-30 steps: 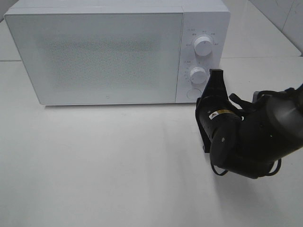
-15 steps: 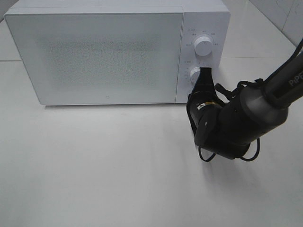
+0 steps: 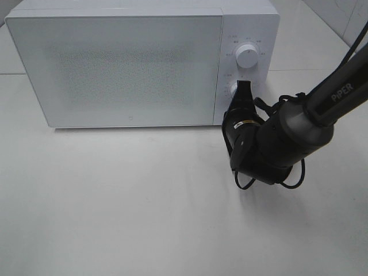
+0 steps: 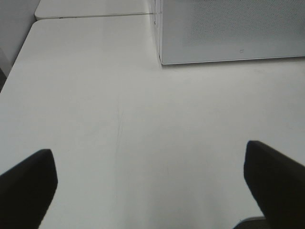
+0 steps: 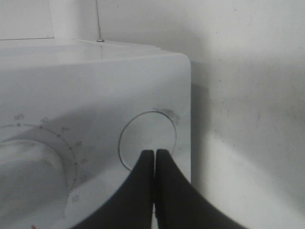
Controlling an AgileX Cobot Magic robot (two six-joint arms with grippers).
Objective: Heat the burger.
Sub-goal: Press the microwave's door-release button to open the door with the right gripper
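Your R jaws, shut, aim at the round button on the microwave near its rim, so a push may skid off; L jaws wide open, idle.

Bright, even light flattens the white table; a soft shadow lies under the right arm. The right wrist view seems slightly out of focus.

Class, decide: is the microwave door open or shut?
Shut: the door lies flush with the control panel, no interior visible.
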